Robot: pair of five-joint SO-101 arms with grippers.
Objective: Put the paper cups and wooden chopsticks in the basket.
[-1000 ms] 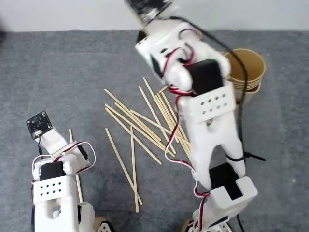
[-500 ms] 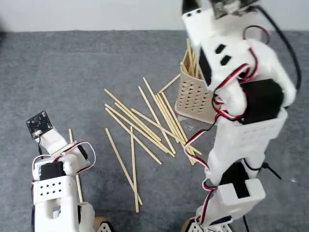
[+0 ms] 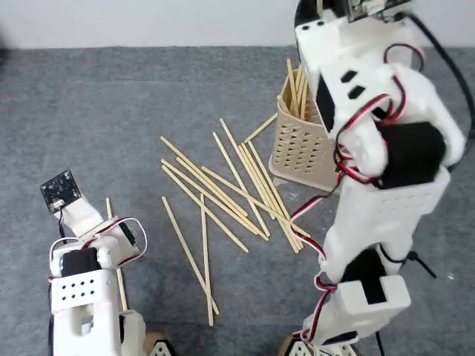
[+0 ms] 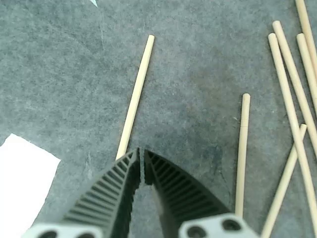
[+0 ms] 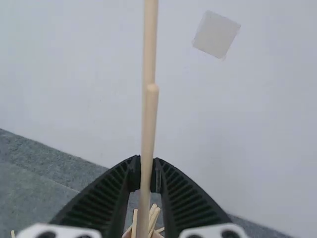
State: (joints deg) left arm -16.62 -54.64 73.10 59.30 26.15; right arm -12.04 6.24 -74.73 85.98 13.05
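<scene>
Right gripper (image 5: 145, 174) clamped on two chopsticks (image 5: 149, 99) above basket (image 3: 300, 152) holding several upright sticks (image 3: 296, 90); left gripper (image 4: 142, 166) closed, empty

Overhead table (image 3: 89, 96) view; two close wrist views

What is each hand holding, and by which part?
Right hand grips wooden chopsticks, seemingly two, partway along their length, with a long stretch sticking out past its fingertips. Left hand is shut on nothing.
</scene>
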